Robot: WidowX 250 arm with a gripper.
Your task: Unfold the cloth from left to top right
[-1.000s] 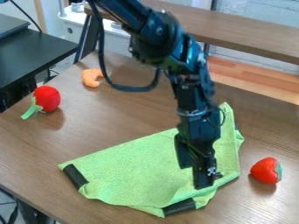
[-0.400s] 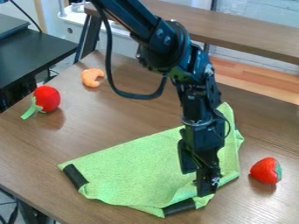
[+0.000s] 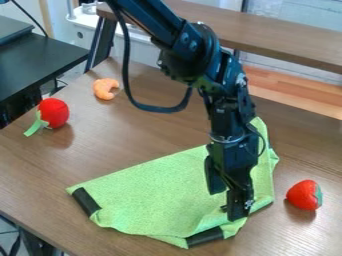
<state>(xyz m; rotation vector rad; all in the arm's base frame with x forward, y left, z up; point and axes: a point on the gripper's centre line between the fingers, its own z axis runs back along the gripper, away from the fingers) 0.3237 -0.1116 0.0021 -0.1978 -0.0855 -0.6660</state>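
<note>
The brown table [image 3: 147, 132] has toys set aside, probably to give the folded green cloth [image 3: 157, 192] unfolding room mid-table; the gripper [image 3: 226, 206], spread open over its near right part, seems placed to pinch an edge. Left to right: two toys, one cloth, one gripper, one toy strawberry [image 3: 303, 195].

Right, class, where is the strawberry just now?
In the camera view, the strawberry sits on the table at the right side, just right of the green cloth.

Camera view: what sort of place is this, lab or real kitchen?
Probably a robotics lab or workshop: a robot arm with a loose cable over a plain wooden table, beside a separate black desk.
</note>
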